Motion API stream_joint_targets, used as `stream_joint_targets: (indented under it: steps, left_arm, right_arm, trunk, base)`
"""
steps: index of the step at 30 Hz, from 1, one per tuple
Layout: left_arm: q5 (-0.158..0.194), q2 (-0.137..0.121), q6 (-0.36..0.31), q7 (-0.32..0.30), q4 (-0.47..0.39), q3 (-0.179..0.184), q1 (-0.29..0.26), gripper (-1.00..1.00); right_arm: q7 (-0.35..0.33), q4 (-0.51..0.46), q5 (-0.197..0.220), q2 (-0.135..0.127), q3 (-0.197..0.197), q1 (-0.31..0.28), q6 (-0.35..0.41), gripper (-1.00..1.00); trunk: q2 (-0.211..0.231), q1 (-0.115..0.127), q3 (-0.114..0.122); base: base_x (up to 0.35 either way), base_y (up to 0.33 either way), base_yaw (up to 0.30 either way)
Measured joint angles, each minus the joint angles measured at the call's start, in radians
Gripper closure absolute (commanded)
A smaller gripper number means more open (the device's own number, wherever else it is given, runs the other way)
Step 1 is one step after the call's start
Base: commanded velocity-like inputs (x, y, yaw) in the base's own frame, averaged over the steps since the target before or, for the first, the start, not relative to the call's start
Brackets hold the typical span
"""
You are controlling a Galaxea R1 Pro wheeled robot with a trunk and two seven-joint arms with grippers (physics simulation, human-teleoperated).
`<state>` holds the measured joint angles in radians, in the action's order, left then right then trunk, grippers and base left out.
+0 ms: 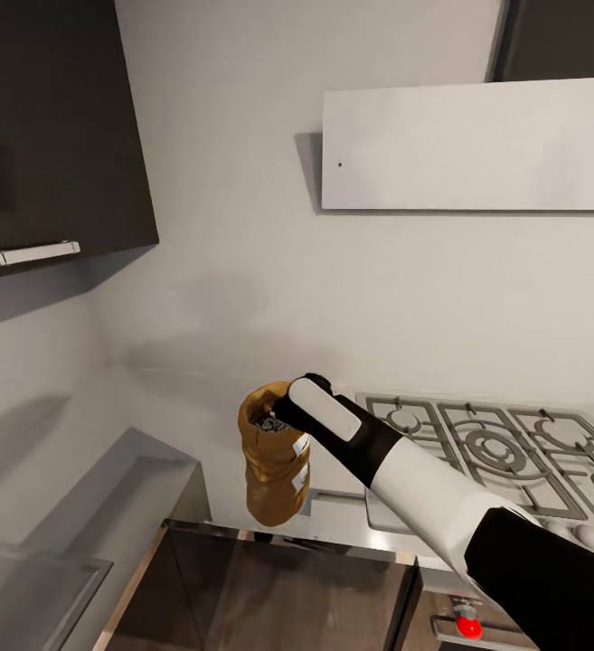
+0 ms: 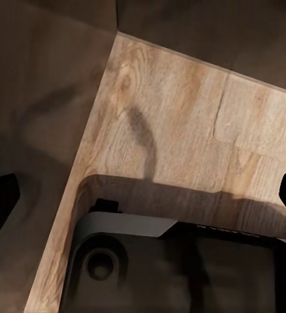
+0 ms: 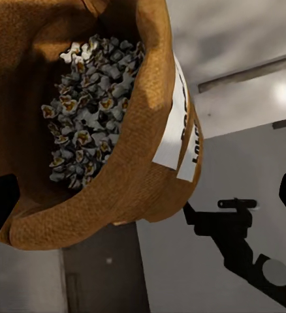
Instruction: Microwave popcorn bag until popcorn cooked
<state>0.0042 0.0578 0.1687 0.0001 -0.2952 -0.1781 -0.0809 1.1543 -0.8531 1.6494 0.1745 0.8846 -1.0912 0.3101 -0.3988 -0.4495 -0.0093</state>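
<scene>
My right gripper [image 1: 289, 418] was open at the rolled rim of the popcorn bag [image 1: 275, 463], and the sack stood upright on the countertop. Looking along my fingers, I could see the popcorn [image 3: 91, 107] heaped inside the open mouth, pale and grainy, well below the rim. The job at that point, as I judged it, was grasping the bag, then carrying it: keep the mouth upward, keep the wrist level, and avoid any quick swing that might tip kernels out or let the soft paper slip from my hold. A crumpled sack gives under pressure, so I reckoned a steady grip mattered more than a hard one.

Under the bag lay the glossy edge of the countertop [image 1: 333, 524], and just beyond it, to my right, the gas hob [image 1: 491, 452] with its grates, which I wanted to stay off. My left gripper hung low over the wooden floor [image 2: 182, 130] with its dark tips far apart at the frame edges, so it was wide and empty.
</scene>
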Motion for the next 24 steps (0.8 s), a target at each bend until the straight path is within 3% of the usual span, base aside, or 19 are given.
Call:
stream_joint_targets:
  steps: [20,24]
  left_arm:
    - [0.000,0.000,0.000,0.000,0.000,0.000,0.000,-1.00]
    - [0.001,0.000,0.000,-0.001,0.000,0.000,0.000,-1.00]
  right_arm:
    - [-0.006,0.001,0.003,0.000,-0.002,0.004,0.000,-1.00]
    - [-0.007,0.002,0.003,0.000,-0.002,0.005,0.000,-1.00]
  trunk:
    - [0.000,0.000,0.000]
    - [0.000,0.000,0.000]
  base:
    - [0.055,0.000,0.000]
    - [0.216,0.000,0.000]
